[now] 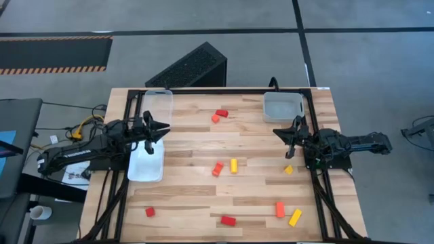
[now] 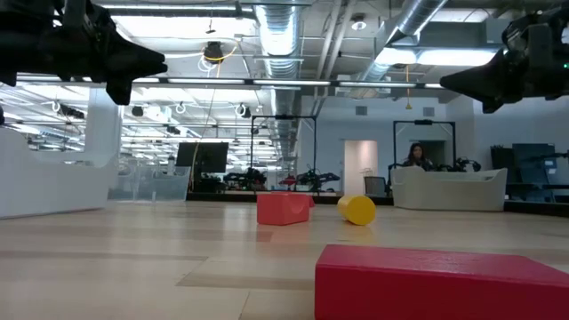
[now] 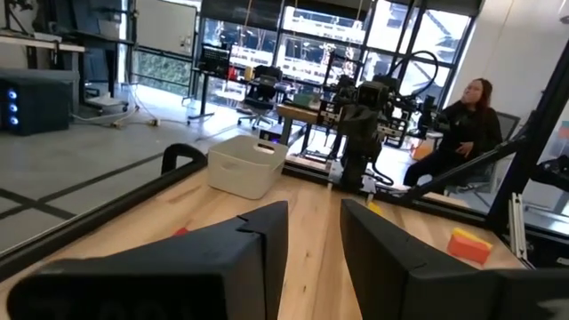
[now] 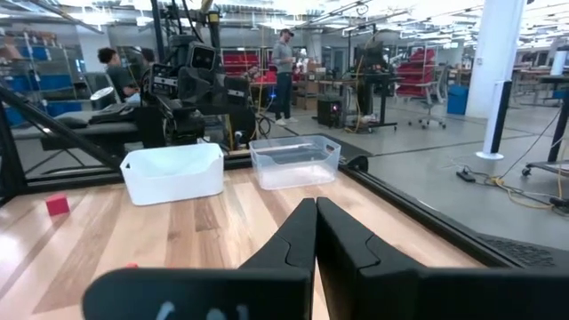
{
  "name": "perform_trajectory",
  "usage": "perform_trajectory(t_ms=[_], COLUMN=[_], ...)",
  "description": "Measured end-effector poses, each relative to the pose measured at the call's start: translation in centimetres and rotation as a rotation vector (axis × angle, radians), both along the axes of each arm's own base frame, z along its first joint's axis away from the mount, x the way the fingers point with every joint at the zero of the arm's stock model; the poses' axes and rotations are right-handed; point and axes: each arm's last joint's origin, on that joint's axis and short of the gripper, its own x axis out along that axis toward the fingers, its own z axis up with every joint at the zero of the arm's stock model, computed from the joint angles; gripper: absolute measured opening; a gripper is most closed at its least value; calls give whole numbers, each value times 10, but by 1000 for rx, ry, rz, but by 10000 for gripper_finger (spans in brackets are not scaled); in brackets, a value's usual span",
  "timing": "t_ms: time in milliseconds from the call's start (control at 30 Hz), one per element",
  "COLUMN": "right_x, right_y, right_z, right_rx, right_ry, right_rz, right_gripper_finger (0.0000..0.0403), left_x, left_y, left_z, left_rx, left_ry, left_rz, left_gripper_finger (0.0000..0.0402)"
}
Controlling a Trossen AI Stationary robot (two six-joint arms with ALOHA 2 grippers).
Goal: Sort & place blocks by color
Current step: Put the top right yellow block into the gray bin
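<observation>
Several small blocks lie flat on the wooden table: two red-orange ones (image 1: 218,116) near the far edge, an orange one (image 1: 218,168) beside a yellow one (image 1: 234,165) at the middle, and a yellow one (image 1: 288,169) near the right arm. Red (image 1: 150,211), red (image 1: 228,220), orange (image 1: 279,209) and yellow (image 1: 295,217) ones lie near the near edge. My left gripper (image 1: 165,129) (image 3: 314,231) hovers slightly open over the table's left side. My right gripper (image 1: 285,133) (image 4: 316,227) hovers shut at the right side. Neither holds anything.
A white tray (image 1: 146,163) sits below the left arm, a clear tray (image 1: 157,102) at the far left corner, and another tray (image 1: 283,106) at the far right. A black frame (image 1: 203,90) rims the table. People sit and stand in the room beyond.
</observation>
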Motion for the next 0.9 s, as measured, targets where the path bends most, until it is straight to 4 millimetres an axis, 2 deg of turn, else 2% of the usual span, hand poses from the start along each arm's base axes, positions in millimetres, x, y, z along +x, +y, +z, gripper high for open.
perform_trajectory(t_ms=[267,400,700,800,900], right_x=[-3,-3,-1,0,3], right_y=[-1,-1,-1,-1,-1], right_z=[12,12,16,26,31], right_rx=[30,49,81,80,77], right_ry=[-48,-55,-38,-28,4], right_rz=[-41,-39,-34,-35,-35], right_gripper_finger=[48,89,211,233,239], left_x=[0,0,-1,-1,-1], left_y=[1,1,1,1,1], left_z=[0,0,5,5,7], left_rx=[-1,-1,47,53,56], left_ry=[-1,-2,-40,-39,-54], left_rz=[25,25,29,33,34], left_gripper_finger=[93,93,93,93,93])
